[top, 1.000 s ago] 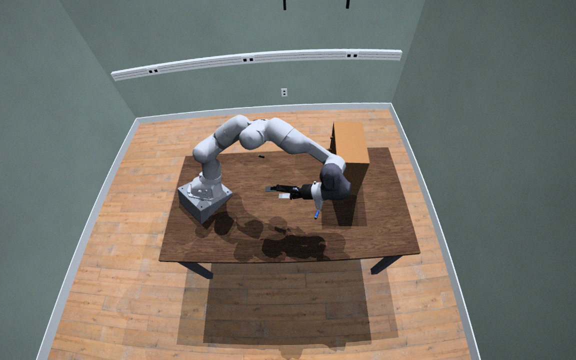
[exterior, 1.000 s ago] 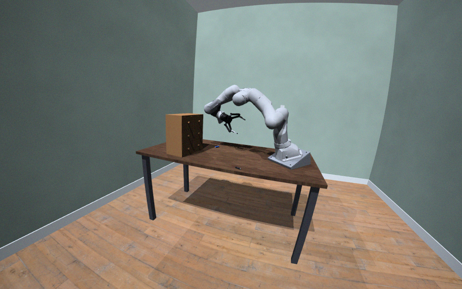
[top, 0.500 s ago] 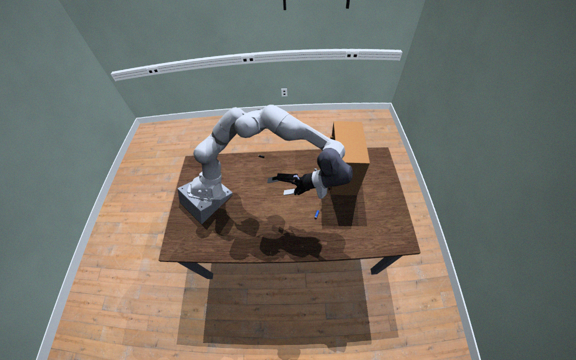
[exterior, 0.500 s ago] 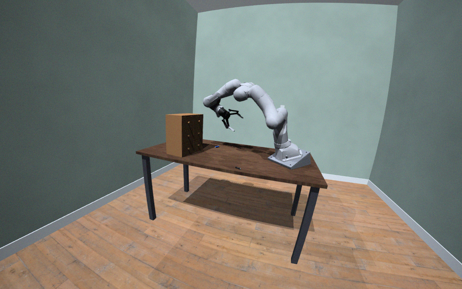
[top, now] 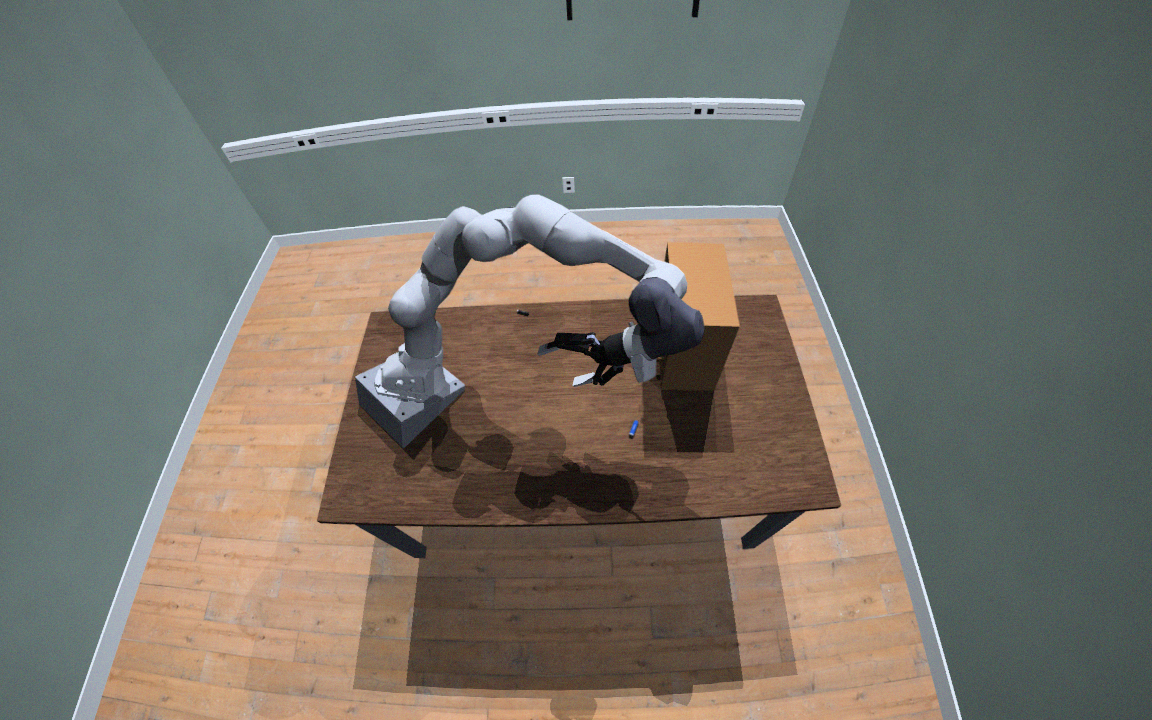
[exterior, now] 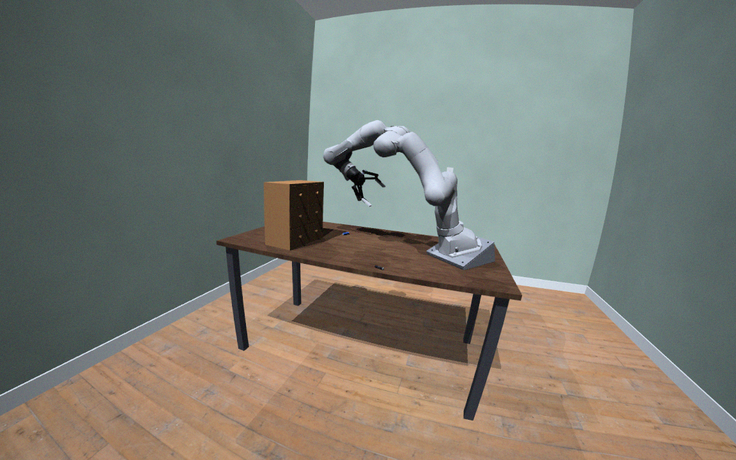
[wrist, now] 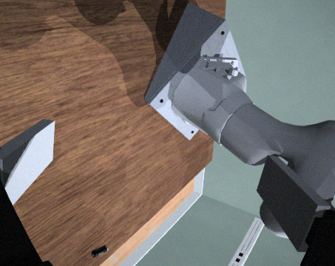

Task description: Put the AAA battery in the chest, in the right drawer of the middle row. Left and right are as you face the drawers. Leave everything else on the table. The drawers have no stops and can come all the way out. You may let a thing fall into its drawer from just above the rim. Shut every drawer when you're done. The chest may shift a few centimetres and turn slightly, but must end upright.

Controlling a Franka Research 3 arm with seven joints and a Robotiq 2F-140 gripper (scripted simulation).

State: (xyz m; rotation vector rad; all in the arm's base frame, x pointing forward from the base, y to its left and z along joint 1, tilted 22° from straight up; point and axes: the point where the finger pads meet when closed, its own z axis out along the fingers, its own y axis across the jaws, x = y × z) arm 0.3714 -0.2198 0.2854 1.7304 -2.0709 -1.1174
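The wooden chest (top: 701, 313) stands upright at the right side of the table; in the side view (exterior: 293, 213) its drawer fronts face the arm and all look shut. A small blue cylinder (top: 632, 428) lies on the table just in front of the chest and also shows in the side view (exterior: 345, 233). A small black cylinder (top: 523, 313) lies near the far table edge, also seen by the wrist camera (wrist: 99, 251). I cannot tell which one is the AAA battery. My gripper (top: 564, 365) hangs in the air beside the chest's front, wide open and empty, pointing away from the chest.
The robot base (top: 407, 394) sits at the left of the table and fills part of the wrist view (wrist: 197, 69). The table edge (wrist: 137, 247) runs close to the black cylinder.
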